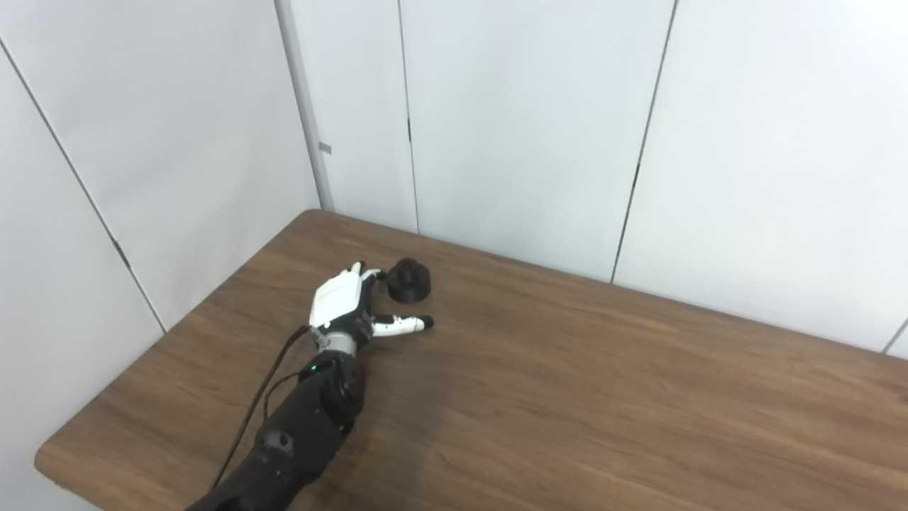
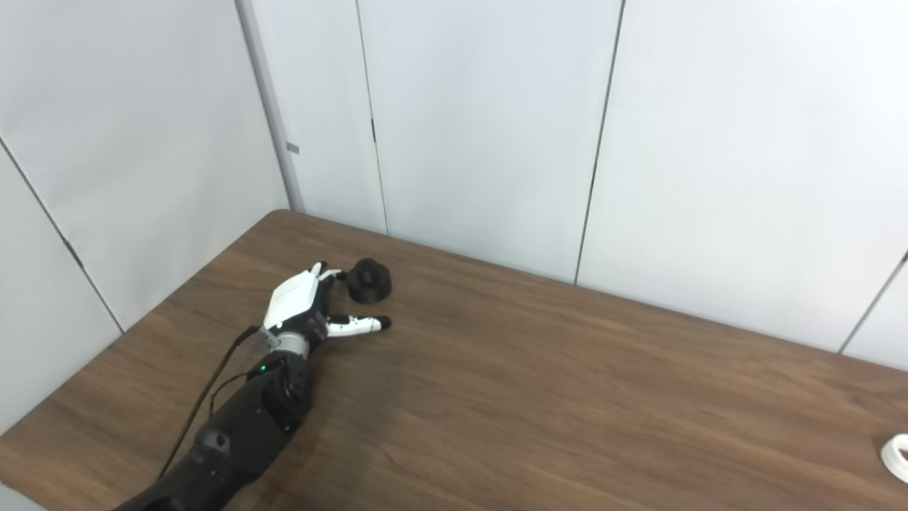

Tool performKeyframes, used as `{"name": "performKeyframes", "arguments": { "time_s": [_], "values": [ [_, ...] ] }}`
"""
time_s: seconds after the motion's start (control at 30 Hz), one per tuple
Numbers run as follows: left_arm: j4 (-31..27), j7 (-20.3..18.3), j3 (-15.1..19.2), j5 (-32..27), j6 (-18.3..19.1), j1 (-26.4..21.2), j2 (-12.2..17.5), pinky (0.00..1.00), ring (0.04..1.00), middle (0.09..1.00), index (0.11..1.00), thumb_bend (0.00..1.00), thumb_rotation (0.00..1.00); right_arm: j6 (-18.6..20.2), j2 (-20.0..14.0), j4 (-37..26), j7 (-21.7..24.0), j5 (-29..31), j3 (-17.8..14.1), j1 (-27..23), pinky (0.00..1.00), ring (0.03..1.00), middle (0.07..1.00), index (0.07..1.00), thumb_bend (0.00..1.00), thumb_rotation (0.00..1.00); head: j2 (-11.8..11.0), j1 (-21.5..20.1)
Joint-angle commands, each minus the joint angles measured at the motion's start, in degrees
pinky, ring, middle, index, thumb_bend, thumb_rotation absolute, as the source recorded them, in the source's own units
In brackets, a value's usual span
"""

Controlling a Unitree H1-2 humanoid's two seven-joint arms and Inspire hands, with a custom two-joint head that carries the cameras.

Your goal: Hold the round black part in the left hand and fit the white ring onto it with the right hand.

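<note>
Round black part on our table, just beyond our spread, empty left robot hand; white ring far right.

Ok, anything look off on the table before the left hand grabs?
Nothing damaged or spilled. The black part sits upright by the open left hand. The white ring lies far off at the table's right edge, cut by the frame.
</note>
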Motion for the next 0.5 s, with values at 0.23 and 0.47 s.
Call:
{"name": "performKeyframes", "arguments": {
  "time_s": [0.23, 0.47],
  "values": [
    [7.9, 2.7, -3.0, 0.5, -6.7, -3.8, -0.5, 1.00, 1.000, 1.000, 0.765, 1.00, 0.19, -1.0, -1.7, -2.6, 0.2, 2.0, -1.9, 2.0, 1.00, 1.000, 1.000, 0.985, 0.63, 0.65, 0.6, -0.6],
    [11.2, 7.4, -3.8, 1.2, -7.5, -4.4, -1.3, 1.00, 1.000, 1.000, 0.708, 0.94, 0.08, -0.7, -1.9, -3.1, 0.1, 2.3, -2.6, 2.8, 1.00, 1.000, 1.000, 0.980, 0.64, 0.65, 0.9, -1.2]
  ]
}}
